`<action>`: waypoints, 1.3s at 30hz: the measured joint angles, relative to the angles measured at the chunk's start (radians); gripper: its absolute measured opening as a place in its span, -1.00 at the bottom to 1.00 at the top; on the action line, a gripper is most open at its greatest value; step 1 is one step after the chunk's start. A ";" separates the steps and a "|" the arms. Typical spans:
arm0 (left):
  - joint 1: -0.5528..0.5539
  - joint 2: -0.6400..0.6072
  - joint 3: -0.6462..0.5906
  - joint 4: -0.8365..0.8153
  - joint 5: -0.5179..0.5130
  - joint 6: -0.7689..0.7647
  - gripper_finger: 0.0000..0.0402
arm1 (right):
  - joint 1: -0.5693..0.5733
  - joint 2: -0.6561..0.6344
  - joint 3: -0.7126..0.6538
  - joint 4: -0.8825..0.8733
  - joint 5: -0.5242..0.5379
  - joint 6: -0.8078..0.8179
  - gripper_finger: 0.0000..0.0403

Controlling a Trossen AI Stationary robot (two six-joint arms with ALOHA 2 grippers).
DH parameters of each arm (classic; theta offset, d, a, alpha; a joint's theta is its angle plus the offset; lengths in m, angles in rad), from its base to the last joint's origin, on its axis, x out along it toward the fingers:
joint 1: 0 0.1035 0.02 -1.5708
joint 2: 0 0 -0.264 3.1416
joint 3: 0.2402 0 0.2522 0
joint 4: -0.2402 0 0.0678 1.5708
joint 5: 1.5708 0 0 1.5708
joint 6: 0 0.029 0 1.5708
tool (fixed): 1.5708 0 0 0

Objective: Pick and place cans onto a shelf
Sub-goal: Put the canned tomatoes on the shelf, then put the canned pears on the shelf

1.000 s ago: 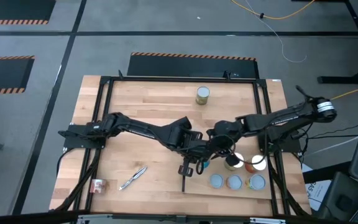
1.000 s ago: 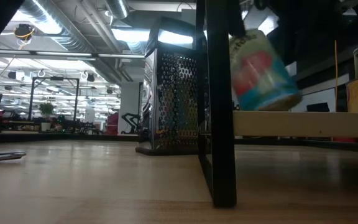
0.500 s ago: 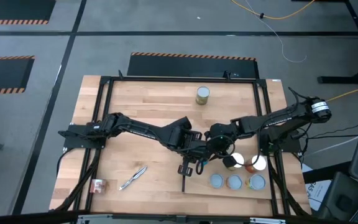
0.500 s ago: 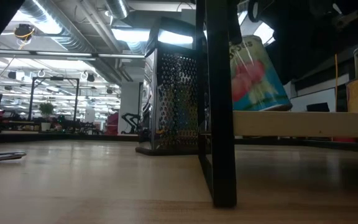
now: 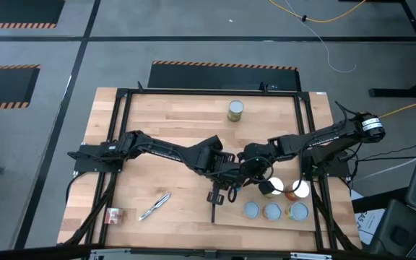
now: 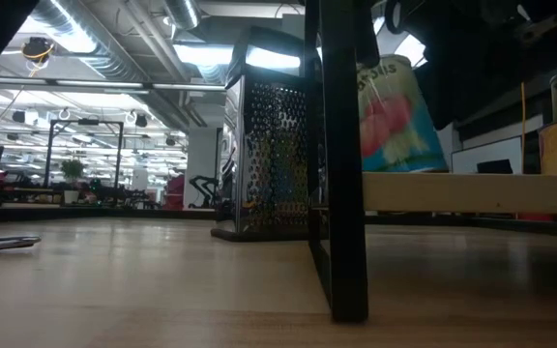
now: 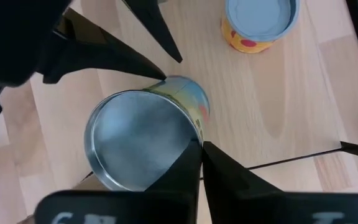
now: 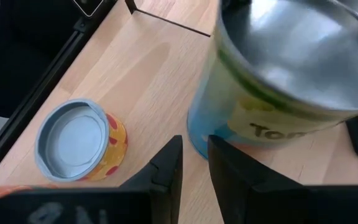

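My left gripper [image 5: 233, 180] is shut on a can with a silver top and a blue, green and red label [image 7: 145, 140]. It is over the near left part of the pale wood shelf [image 5: 233, 213]. In the low view the can [image 6: 395, 116] stands tilted just over the shelf board [image 6: 472, 191]. My right gripper [image 8: 194, 155] is part open right beside this can's lower wall [image 8: 260, 118]; I cannot tell whether it touches. Several cans stand on the shelf [image 5: 271, 211]. One can [image 5: 235, 110] stands at the table's far side. My left gripper pinches the can's side wall just below the top rim. One finger [image 7: 129, 59] is on one side and the other [image 7: 194, 165] is opposite. The fingers come from above, slanting. The can is tilted, with its bottom edge [image 6: 438, 164] at the shelf board; I cannot tell whether it rests there.
A can with a blue lid and a yellow label [image 7: 260, 25] stands close by on the shelf. A metal box grater [image 6: 269, 145] stands behind the shelf's black post [image 6: 341, 155]. A thin silver tool [image 5: 154, 206] and a small packet [image 5: 113, 214] lie at the near left.
The held can has come down and stands less tilted, with its bottom now close to the shelf board; it has barely moved in the last half second. My right arm has shifted a little toward the table's left.
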 joint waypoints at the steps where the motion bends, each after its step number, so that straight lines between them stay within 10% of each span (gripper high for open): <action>1: 0.000 0.000 0.000 0.002 0.000 0.001 -0.92 | 0.000 0.000 0.000 0.001 0.000 0.000 -0.60; 39: 0.005 -0.136 0.093 -0.149 -0.131 0.053 -0.73 | 0.000 -0.141 0.002 -0.006 0.061 -0.002 -0.60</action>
